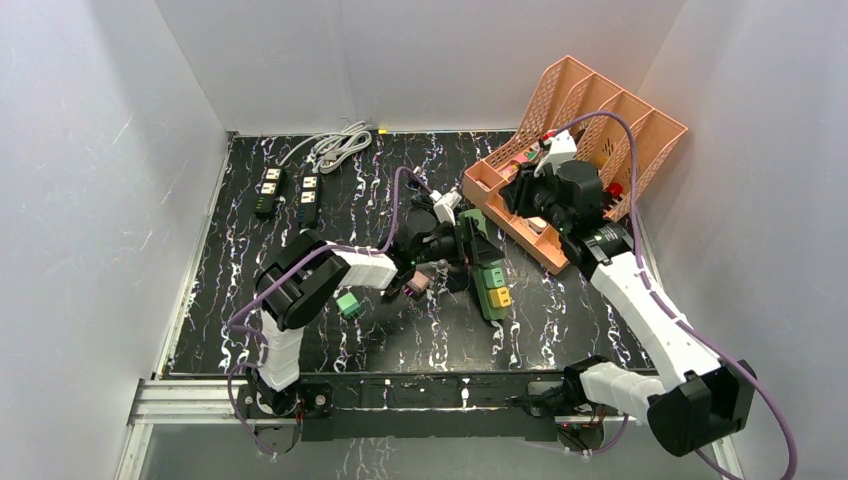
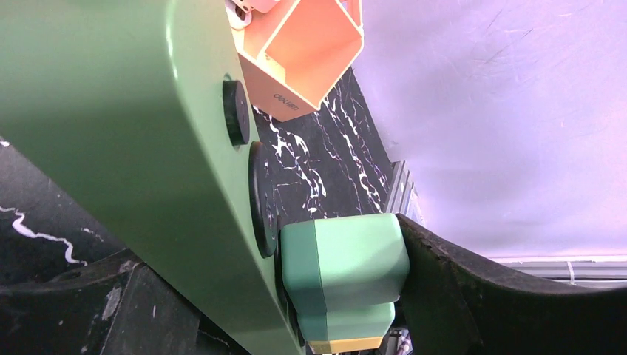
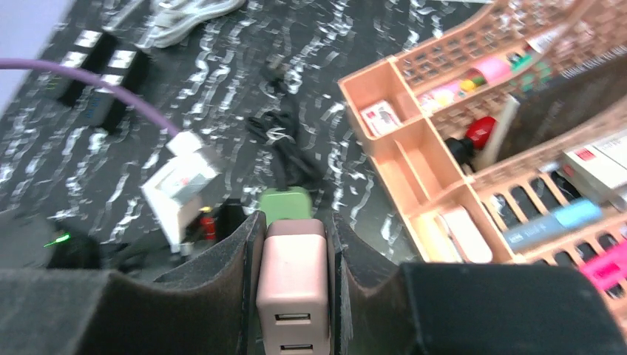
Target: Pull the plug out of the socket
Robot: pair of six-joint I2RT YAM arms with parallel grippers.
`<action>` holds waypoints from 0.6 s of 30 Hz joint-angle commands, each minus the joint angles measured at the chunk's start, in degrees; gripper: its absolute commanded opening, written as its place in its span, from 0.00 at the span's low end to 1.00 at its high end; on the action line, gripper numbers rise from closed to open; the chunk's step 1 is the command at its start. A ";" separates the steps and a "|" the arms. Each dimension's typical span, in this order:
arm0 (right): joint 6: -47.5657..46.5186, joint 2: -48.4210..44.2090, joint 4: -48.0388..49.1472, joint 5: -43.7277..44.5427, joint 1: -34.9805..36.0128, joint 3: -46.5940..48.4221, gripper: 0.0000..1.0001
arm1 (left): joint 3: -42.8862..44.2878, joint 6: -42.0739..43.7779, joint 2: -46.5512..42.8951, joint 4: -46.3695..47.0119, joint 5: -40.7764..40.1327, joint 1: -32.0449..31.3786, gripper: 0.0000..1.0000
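The socket is a green power strip [image 1: 485,262] lying mid-table, with two green plugs [image 1: 495,279] and a yellow plug [image 1: 500,297] still seated in it. In the left wrist view the strip [image 2: 111,111] fills the left side. My left gripper [image 2: 273,251] is clamped across it, one finger [image 2: 480,296] pressed on a green plug [image 2: 347,259] and the other behind the strip's back. My right gripper [image 3: 293,222] is shut on a pink two-port plug [image 3: 293,274], held clear of the strip's green end [image 3: 287,203]. In the top view it [image 1: 520,195] hovers by the strip's far end.
An orange organizer [image 1: 590,110] full of small items stands tilted at the back right, close to the right gripper. Two black power strips [image 1: 290,192] and a coiled white cable [image 1: 338,145] lie at the back left. A loose green plug [image 1: 348,304] rests near the left arm.
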 commanded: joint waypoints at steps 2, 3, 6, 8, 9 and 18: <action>-0.26 -2.66 9.40 -19.92 0.10 -3.08 0.00 | 6.69 3.24 1.69 -3.14 -1.28 2.78 0.62; 0.38 -2.86 10.06 -23.12 0.24 -4.18 0.00 | 8.74 3.36 2.62 -4.64 -0.84 3.56 0.62; -0.66 -4.27 9.78 -24.72 3.06 -8.66 0.00 | 13.14 3.69 5.39 -8.67 1.41 6.09 0.62; -1.98 -6.16 8.38 -23.62 5.56 -10.91 0.00 | 16.00 3.70 7.04 -10.66 3.02 7.40 0.62; -1.78 -6.89 8.46 -23.71 6.38 -12.18 0.00 | 17.26 4.00 7.83 -11.55 3.91 8.11 0.63; 13.02 13.92 34.23 -28.00 17.04 -26.39 0.00 | 28.47 10.60 12.53 -23.69 6.28 11.17 0.66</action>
